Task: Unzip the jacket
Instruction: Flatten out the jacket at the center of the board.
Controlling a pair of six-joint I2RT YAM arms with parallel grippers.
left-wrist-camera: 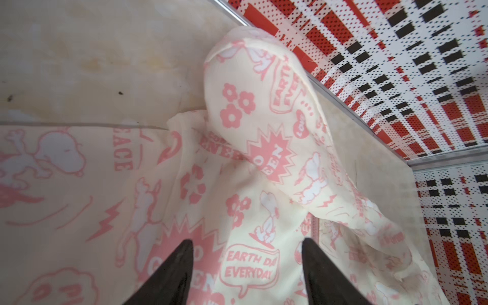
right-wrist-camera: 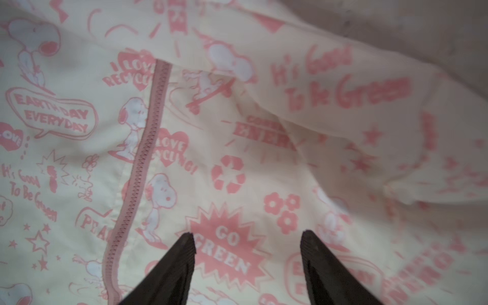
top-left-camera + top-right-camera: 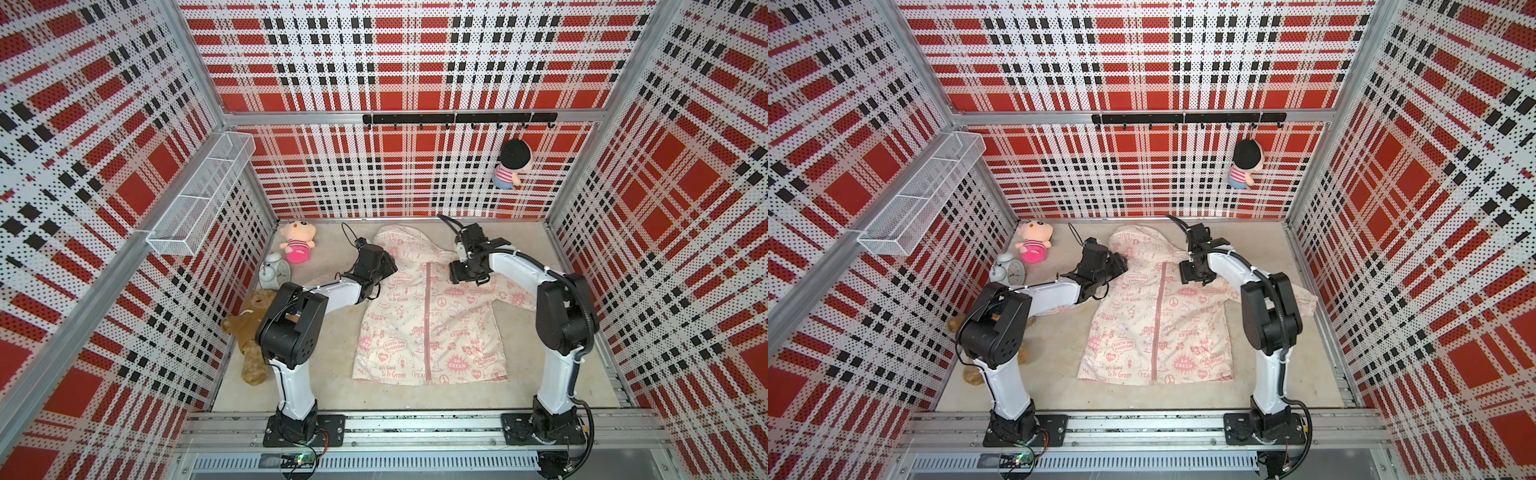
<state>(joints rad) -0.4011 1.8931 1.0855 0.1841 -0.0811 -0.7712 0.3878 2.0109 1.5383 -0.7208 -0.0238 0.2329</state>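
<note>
The jacket (image 3: 428,324) lies flat mid-worktop (image 3: 374,395), zipped, with its hood (image 3: 395,241) toward 12 o'clock. Over its shoulders, the left end effector (image 1: 247,243) at 10 o'clock and the right end effector (image 2: 247,235) at 1 o'clock both gape, holding nothing.

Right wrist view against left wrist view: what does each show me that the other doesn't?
Only the right wrist view shows the pink zipper, zipped along the stretch in view. Only the left wrist view shows the hood's rounded top and the plaid wall. Both show the printed cream fabric of the jacket under an open claw, the right claw and the left claw, neither holding anything.
</note>
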